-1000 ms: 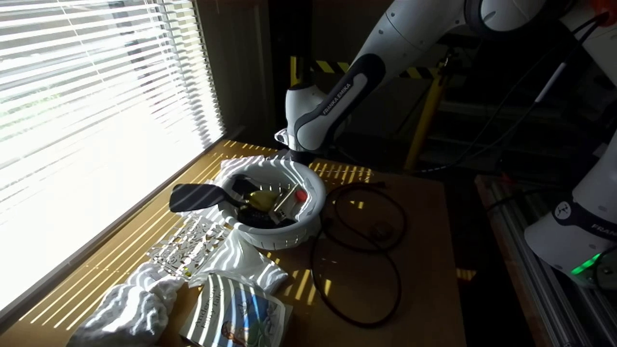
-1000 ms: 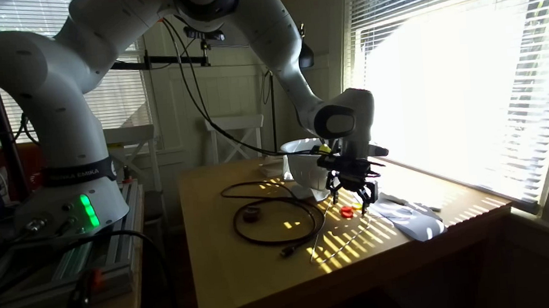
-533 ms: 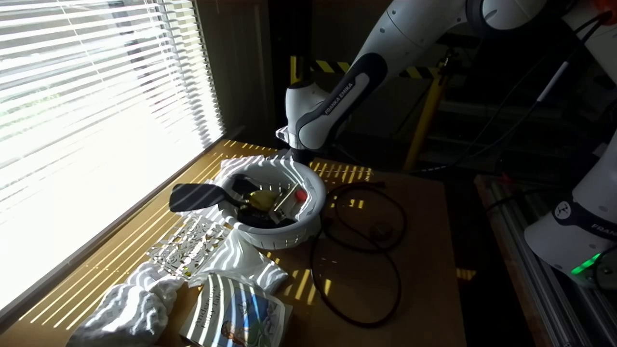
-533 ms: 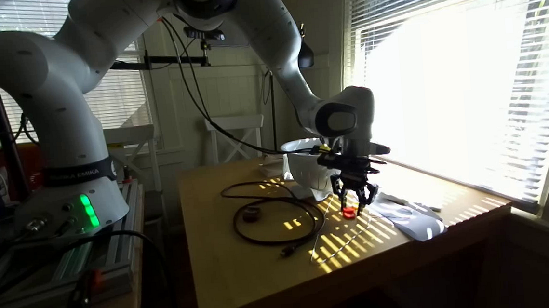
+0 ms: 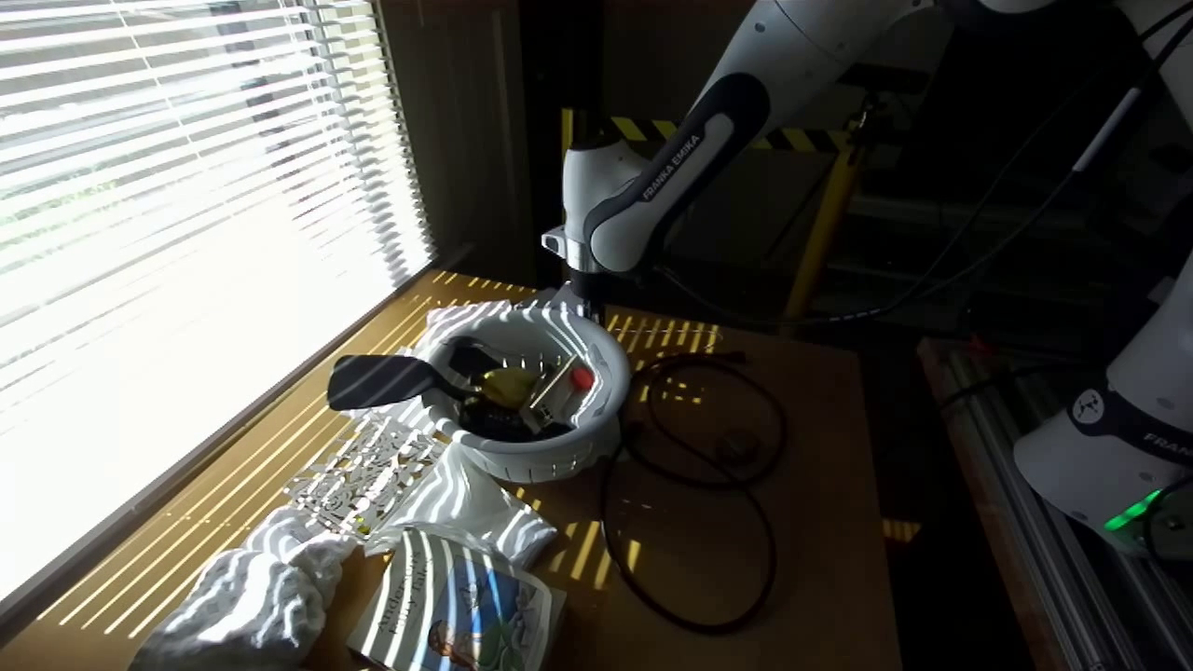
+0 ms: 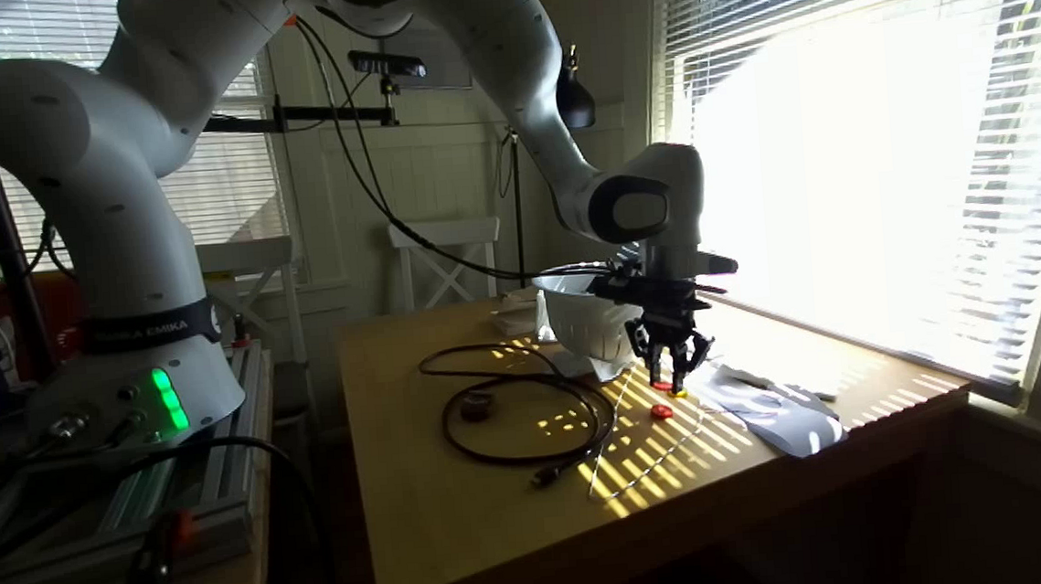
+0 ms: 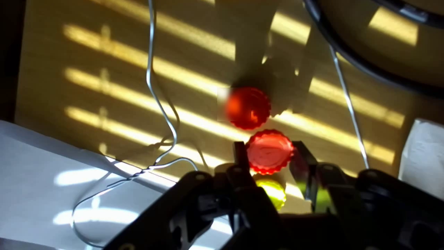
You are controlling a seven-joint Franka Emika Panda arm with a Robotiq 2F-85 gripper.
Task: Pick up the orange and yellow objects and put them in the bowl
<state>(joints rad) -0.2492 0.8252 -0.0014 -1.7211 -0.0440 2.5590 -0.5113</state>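
The black end effector (image 7: pixel 270 151) is clamped on a glossy red disc (image 7: pixel 270 152) with a scalloped rim, over the wood-toned tabletop (image 6: pixel 445 517) where a ridged orange-red disc (image 7: pixel 250 109) and a shiny yellow disc (image 7: pixel 275 194) lie near a thin, kinked wire (image 7: pixel 148 76). Farther off stands the round, slotted white bowl (image 5: pixel 550 459), a dark spatula (image 5: pixel 377 382) across its rim; the pale arm (image 6: pixel 505 64) arches high, its end pointing straight down.
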